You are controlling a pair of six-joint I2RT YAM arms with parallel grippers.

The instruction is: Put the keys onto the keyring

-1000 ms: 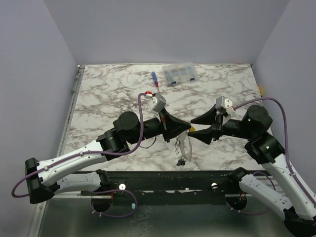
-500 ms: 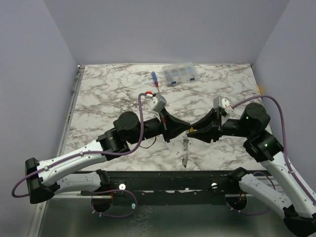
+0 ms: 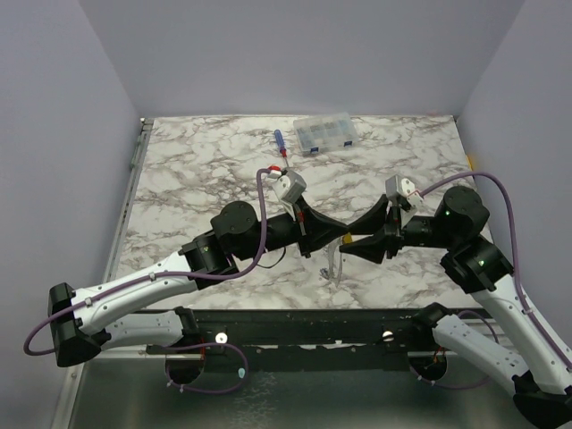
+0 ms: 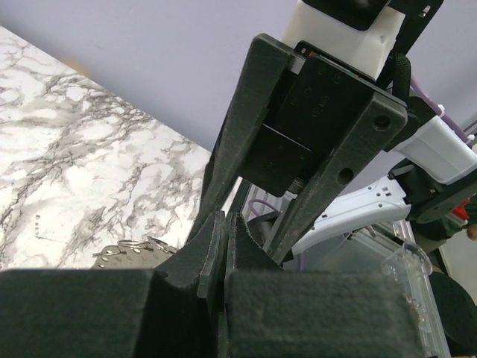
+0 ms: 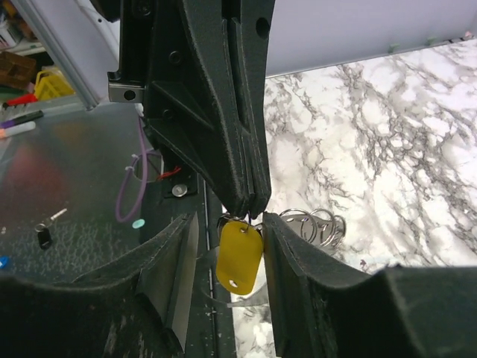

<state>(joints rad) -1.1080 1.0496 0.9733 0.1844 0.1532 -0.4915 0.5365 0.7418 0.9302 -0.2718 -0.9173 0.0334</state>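
Note:
My left gripper (image 3: 342,234) is shut on the thin wire of the keyring (image 3: 335,265), a grey hoop that hangs below its tips above the table's front edge. In the right wrist view the left gripper's closed fingers (image 5: 242,179) come down from above. A yellow-headed key (image 5: 238,257) dangles from the keyring (image 5: 250,302) under them. My right gripper (image 5: 227,276) is open around that key; its right finger (image 5: 287,261) touches the key's edge and the left finger stands apart. Several small steel rings (image 5: 317,222) bunch beside it. The left wrist view shows the left gripper (image 4: 223,224) pressed shut and the rings (image 4: 130,250).
A clear compartment box (image 3: 325,133) sits at the table's back edge, with a blue-and-red screwdriver (image 3: 280,143) to its left. The black frame rail (image 3: 295,326) runs along the near edge below both grippers.
The right gripper has closed a little next to the left gripper's tips. The hanging keyring has turned and now hangs shorter. The left arm has shifted slightly.

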